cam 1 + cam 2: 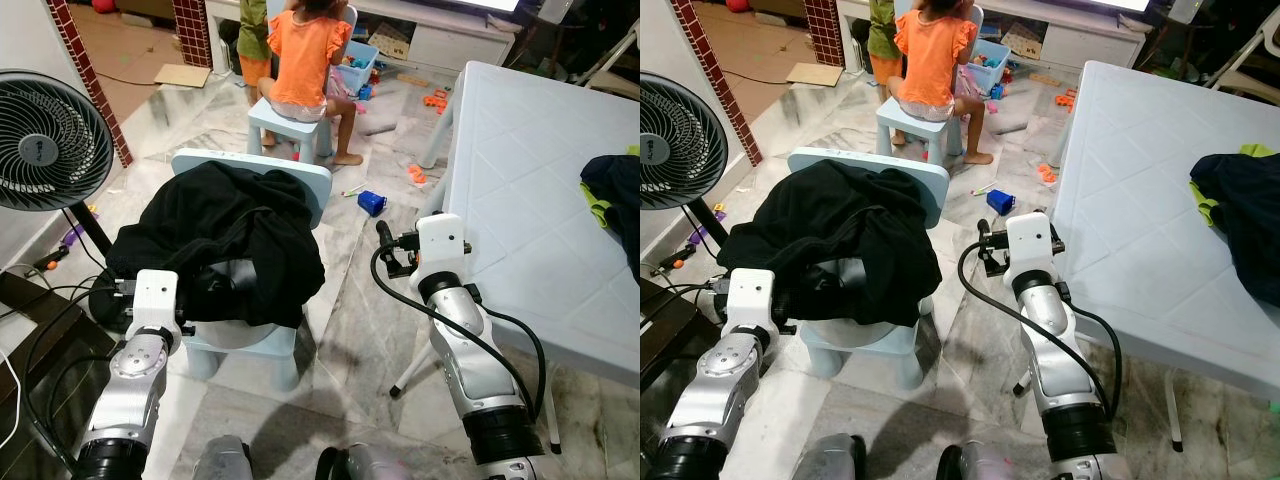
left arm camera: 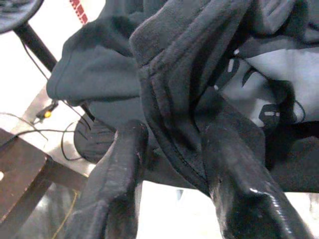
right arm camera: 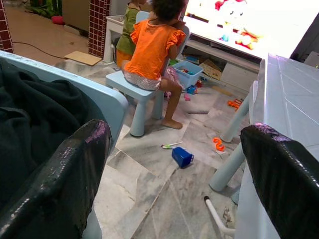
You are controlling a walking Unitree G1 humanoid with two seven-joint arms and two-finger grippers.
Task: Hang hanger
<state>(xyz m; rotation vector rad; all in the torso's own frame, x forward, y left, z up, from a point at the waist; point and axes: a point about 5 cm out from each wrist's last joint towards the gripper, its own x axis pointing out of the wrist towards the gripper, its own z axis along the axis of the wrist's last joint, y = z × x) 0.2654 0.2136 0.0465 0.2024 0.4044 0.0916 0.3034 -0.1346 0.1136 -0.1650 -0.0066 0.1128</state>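
Observation:
A black garment (image 1: 215, 235) is heaped over the back and seat of a small light-blue chair (image 1: 300, 175) just in front of me. Within its folds a grey printed patch (image 2: 279, 74) shows. My left gripper (image 2: 174, 134) is at the garment's left lower edge, open, with a thick black fold hanging between its two fingers (image 2: 124, 164). My right gripper (image 3: 175, 132) hovers right of the chair above the marble floor, open wide with nothing between its fingers; its white wrist (image 1: 440, 240) faces the back of the room. I see no hanger.
A standing fan (image 1: 45, 140) and cables are at my left. A white table (image 1: 530, 180) at the right carries dark and green clothes (image 1: 612, 195). Beyond the chair a person in an orange top (image 1: 300, 50) sits on a stool; a blue toy (image 1: 371, 203) lies on the floor.

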